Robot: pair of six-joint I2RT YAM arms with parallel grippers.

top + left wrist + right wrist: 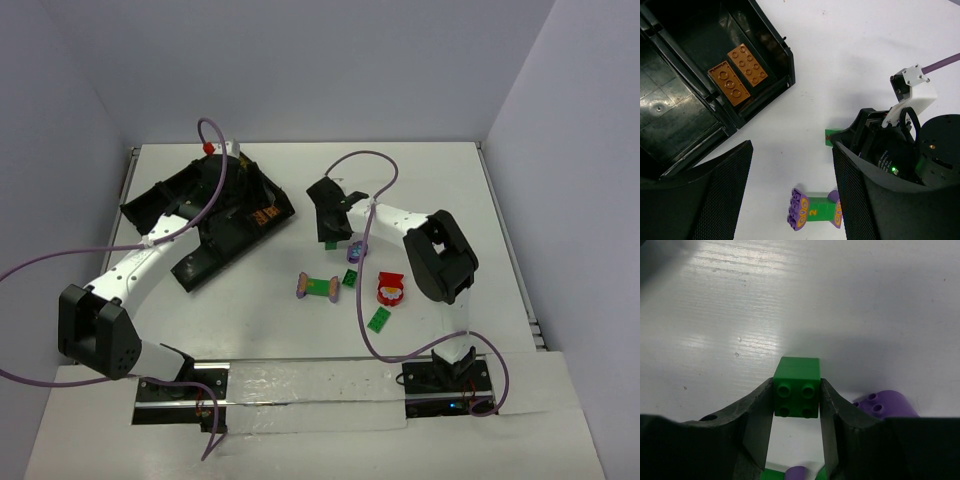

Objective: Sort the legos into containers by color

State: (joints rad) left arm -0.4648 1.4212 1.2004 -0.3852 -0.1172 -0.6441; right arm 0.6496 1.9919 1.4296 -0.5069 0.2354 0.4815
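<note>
Right gripper (796, 412) pinches a green two-by-two brick (798, 374) by its near half; purple brick (888, 402) sits just right of it; shallow hold may slip when lifted.

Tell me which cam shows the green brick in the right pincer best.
Right wrist: the green brick sits mid-frame, four studs facing the camera, the right pincer fingers against both sides. Top external shows only a green sliver under the pincer; left wrist just one edge.
</note>
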